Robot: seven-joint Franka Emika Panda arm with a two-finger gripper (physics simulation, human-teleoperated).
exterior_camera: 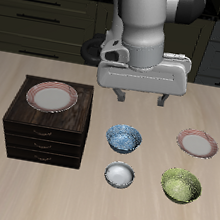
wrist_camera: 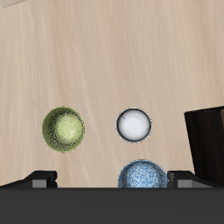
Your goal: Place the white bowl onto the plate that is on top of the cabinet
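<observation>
The white bowl [exterior_camera: 120, 174] sits on the table near the front edge, in front of the blue-patterned bowl and beside the green bowl; in the wrist view the white bowl [wrist_camera: 133, 124] is plain white inside. The plate [exterior_camera: 51, 96] with the reddish-pink rim lies on top of the dark-brown cabinet [exterior_camera: 45, 137]. An edge of the cabinet [wrist_camera: 206, 140] shows in the wrist view. My gripper [exterior_camera: 140, 97] hangs high above the table, behind the bowls, with its fingers [exterior_camera: 119, 93] spread wide and nothing between them. It is open and empty.
The blue-patterned bowl [exterior_camera: 124, 138] stands just behind the white bowl and shows in the wrist view [wrist_camera: 143, 177]. The larger green bowl [exterior_camera: 181, 185] is beside it and shows in the wrist view [wrist_camera: 63, 129]. A smaller pink-rimmed plate [exterior_camera: 198, 144] lies on the table behind the green bowl.
</observation>
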